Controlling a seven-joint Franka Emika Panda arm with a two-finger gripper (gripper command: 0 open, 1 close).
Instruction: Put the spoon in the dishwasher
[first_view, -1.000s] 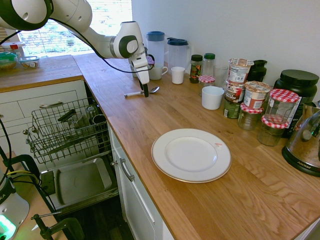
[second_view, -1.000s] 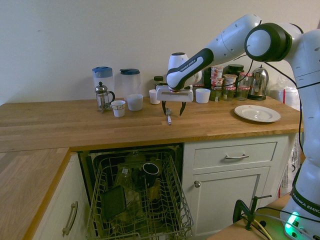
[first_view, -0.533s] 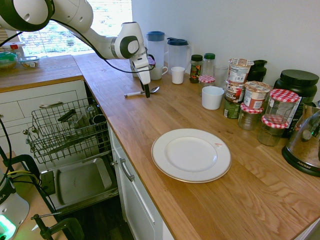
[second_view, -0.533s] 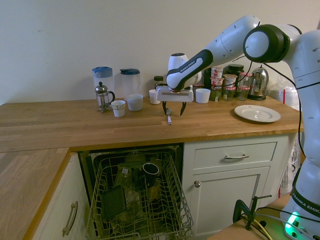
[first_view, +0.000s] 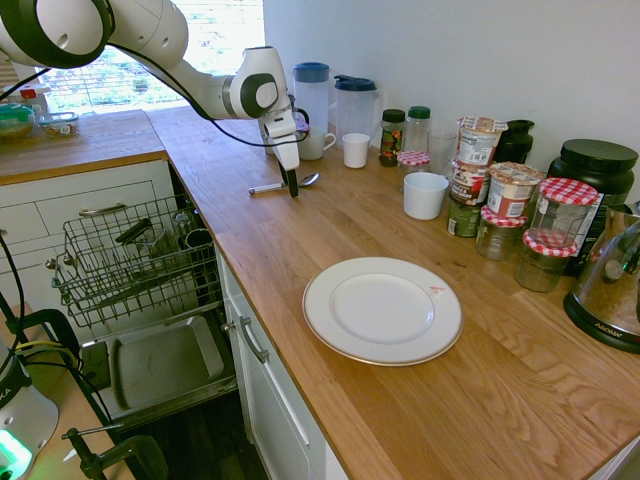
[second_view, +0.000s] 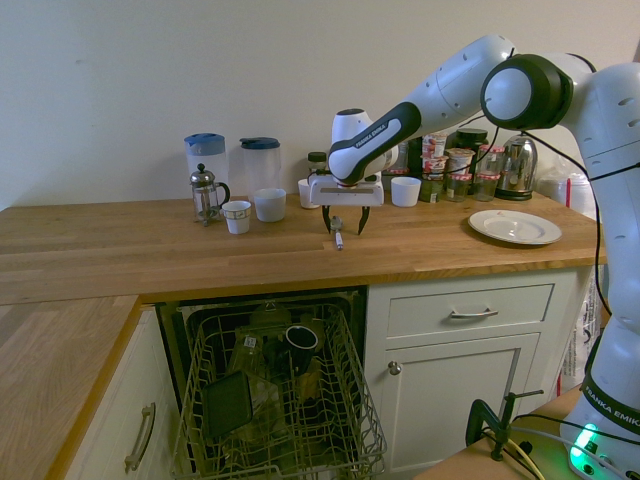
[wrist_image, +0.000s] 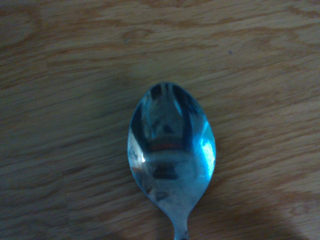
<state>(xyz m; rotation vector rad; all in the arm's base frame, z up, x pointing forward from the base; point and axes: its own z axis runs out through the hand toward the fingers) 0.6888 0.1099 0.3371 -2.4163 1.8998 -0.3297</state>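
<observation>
I've got the wooden bench (first_view: 330, 230) running along the wall, and the dishwasher (second_view: 275, 400) is open below it, rack pulled out with a few dark bits inside. My gripper (second_view: 343, 224) hangs pointing down over the bench, jaws apart, straddling the spoon (first_view: 283, 185). It lies flat on the wood; the wrist view is filled by its shiny bowl.
</observation>
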